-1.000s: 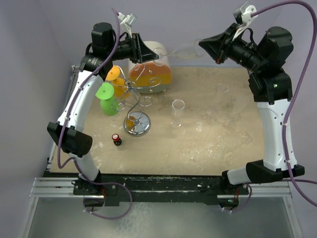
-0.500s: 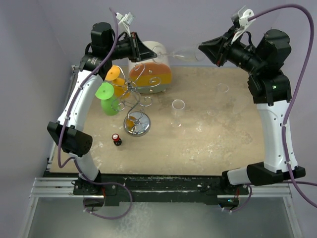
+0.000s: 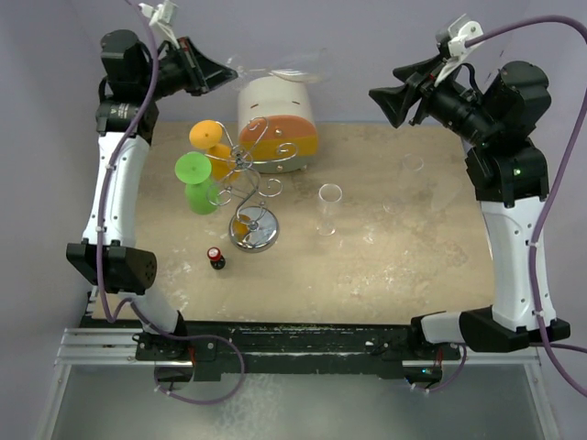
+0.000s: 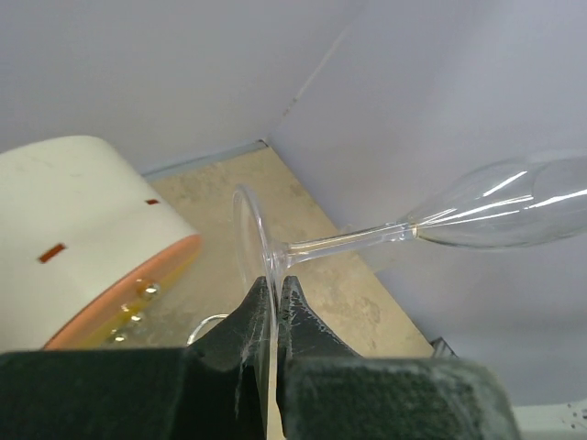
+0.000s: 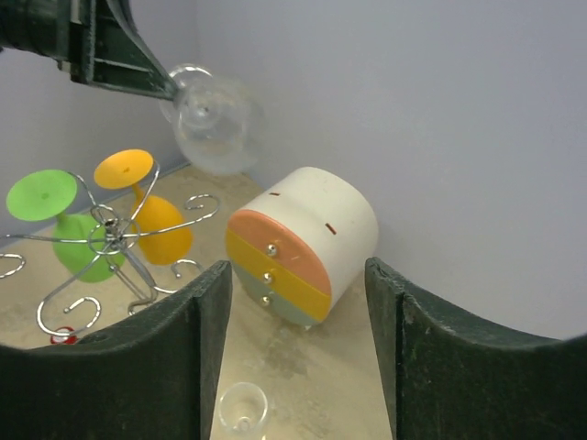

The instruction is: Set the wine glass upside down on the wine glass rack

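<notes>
We hold the wine glass [image 4: 495,206] pinched by its foot in the clenched left gripper [image 4: 275,291], bowl pointing sideways ahead of the fingers, well above the wine glass rack [image 3: 241,170] (1 green glass [image 3: 195,181] and 1 orange glass [image 3: 213,142] hang there), the right gripper [image 3: 383,92] spread and empty, so inverting and hanging remain.

Left claw [image 4: 275,291] clamped, held high; right claw [image 5: 293,273] spread apart.

A white drum [image 3: 272,105] with orange drawers sits at my table's [image 3: 413,275] far edge. Near the left edge I see a green goblet [image 3: 193,170] and an orange goblet [image 3: 207,135], foot-up. A red-capped bottle [image 3: 215,258] stands toward the front, a clear glass [image 3: 329,207] mid-table.
</notes>
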Motion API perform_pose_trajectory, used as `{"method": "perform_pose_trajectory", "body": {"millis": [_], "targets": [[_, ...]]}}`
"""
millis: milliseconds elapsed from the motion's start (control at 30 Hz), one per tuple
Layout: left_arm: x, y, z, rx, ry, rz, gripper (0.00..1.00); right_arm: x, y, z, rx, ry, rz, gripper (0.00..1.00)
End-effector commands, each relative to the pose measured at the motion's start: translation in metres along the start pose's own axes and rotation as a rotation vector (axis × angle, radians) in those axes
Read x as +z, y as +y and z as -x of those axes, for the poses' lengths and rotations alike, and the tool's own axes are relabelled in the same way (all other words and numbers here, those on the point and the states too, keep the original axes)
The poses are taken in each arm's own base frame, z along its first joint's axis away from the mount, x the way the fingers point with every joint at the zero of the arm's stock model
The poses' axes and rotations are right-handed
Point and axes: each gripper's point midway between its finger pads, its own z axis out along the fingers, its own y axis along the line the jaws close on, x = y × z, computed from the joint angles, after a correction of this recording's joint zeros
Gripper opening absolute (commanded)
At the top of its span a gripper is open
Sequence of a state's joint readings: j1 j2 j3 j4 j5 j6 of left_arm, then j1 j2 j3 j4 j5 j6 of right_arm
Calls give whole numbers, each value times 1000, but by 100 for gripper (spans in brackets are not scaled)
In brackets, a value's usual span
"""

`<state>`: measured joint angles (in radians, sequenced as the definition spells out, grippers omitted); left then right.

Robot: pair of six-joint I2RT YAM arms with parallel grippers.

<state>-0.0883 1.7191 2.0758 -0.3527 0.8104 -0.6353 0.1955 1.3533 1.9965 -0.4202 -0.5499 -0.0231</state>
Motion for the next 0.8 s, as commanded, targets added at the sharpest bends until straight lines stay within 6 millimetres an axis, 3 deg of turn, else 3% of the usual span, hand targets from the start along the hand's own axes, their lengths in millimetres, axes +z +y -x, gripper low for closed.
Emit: {"method": "perform_pose_trajectory", "body": {"millis": [0, 167, 467, 667, 767], "targets": [[-43, -20, 55, 169, -164, 45, 0, -14, -12, 15, -67, -31, -95, 64], [-74, -3, 91, 412, -280, 285, 0, -16, -20, 8, -84, -14, -137, 68], [-137, 0, 148, 805, -394, 660, 0, -12, -31, -16, -72, 36, -182, 80], [-161, -2, 166, 1030, -372, 833, 0, -10, -51, -42, -100, 119, -259, 81], [-157, -4, 166, 1142, -325, 888, 0, -9, -58, -60, -122, 177, -277, 82]]}}
